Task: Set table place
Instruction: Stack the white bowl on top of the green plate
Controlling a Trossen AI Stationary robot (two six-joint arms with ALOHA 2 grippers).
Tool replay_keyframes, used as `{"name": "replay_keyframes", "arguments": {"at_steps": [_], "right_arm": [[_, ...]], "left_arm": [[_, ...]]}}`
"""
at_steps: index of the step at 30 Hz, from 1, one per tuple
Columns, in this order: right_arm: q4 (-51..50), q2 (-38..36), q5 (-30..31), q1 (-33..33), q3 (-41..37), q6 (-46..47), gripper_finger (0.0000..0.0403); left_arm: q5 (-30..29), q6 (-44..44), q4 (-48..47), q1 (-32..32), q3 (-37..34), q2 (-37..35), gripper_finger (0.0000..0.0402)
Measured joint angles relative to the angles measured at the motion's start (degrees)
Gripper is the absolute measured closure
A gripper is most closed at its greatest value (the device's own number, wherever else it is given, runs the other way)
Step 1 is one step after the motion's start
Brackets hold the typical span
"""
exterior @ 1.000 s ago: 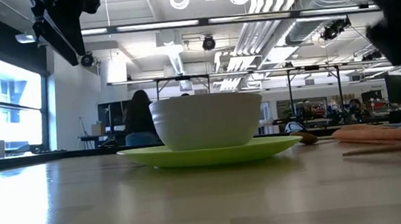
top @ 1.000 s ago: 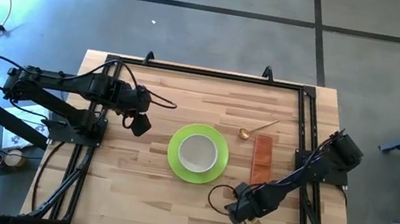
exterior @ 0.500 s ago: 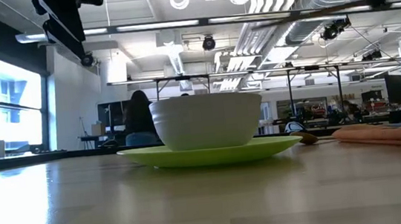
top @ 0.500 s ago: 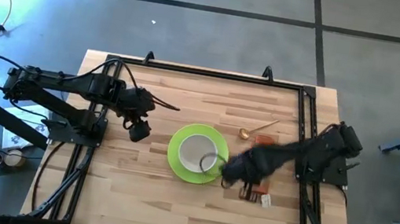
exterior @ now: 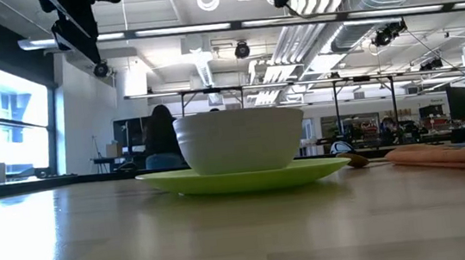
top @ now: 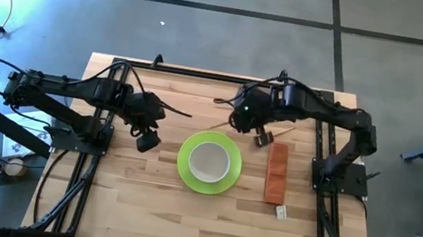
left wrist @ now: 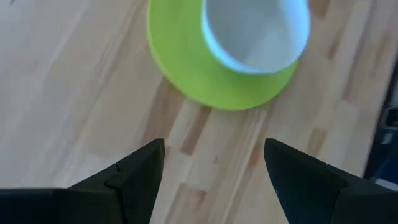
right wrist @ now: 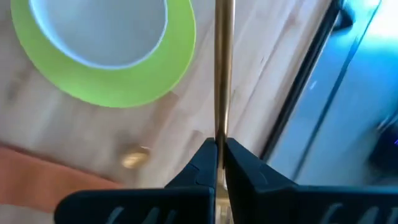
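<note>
A white bowl (top: 209,162) sits in the lime-green plate (top: 186,174) at the table's middle; both also show in the low view (exterior: 240,139). A gold spoon (top: 274,136) lies flat just far-right of the plate. My right gripper (top: 238,122) hangs above the table on the plate's far side, shut on a thin gold fork (top: 219,125); its tines do not show. My left gripper (top: 146,137) hovers left of the plate, open and empty. My right gripper pinches the fork's thin shaft (right wrist: 219,134) between its two fingers. The fork runs crosswise between the fingers and sticks out toward the table's left. It is lifted clear of the table. Which end of the fork is held does not show.
An orange-brown strip (top: 276,172) lies right of the plate, with a small white tag (top: 280,213) at its near end. Black rails (top: 217,77) run along the table's edges. Bare wood (top: 180,215) lies near the front edge.
My right gripper has swung from the table's near right, by the strip's near end, past the plate's right side toward the far edge, with the fork. It now hangs beyond the plate, higher than before.
</note>
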Motion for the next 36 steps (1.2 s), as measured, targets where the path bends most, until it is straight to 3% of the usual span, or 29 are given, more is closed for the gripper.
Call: {"name": "replay_keyframes", "arguments": {"at_steps": [4, 13, 16, 19, 28, 36], "right_arm": [[0.76, 0.23, -0.02, -0.55, 0.07, -12.89, 0.0403], [-2.17, 4.00, 0.85, 0.30, 0.07, -22.32, 0.0403], [-2.34, 5.60, 5.38, 1.40, 0.05, -25.17, 0.0403], [-2.32, 6.74, 8.79, 2.27, 0.03, -26.24, 0.0403], [-1.98, 6.93, 7.72, 3.28, 0.03, -24.43, 0.0403], [-9.64, 6.93, 3.69, 3.23, 0.01, -20.21, 0.0403]], "left_arm": [[2.19, -2.39, 7.52, 0.00, 0.00, -0.02, 0.0135], [15.57, -5.87, 40.63, 0.00, 0.04, 0.35, 0.0135], [14.26, -7.18, 41.07, 0.04, 0.09, 1.13, 0.0138], [9.39, -7.95, 34.93, 0.04, -0.07, 2.46, 0.0145], [8.03, -8.36, 32.51, 0.04, -0.01, 5.24, 0.0152], [8.56, -6.90, 31.95, 0.04, -0.02, 1.76, 0.0161]]}}
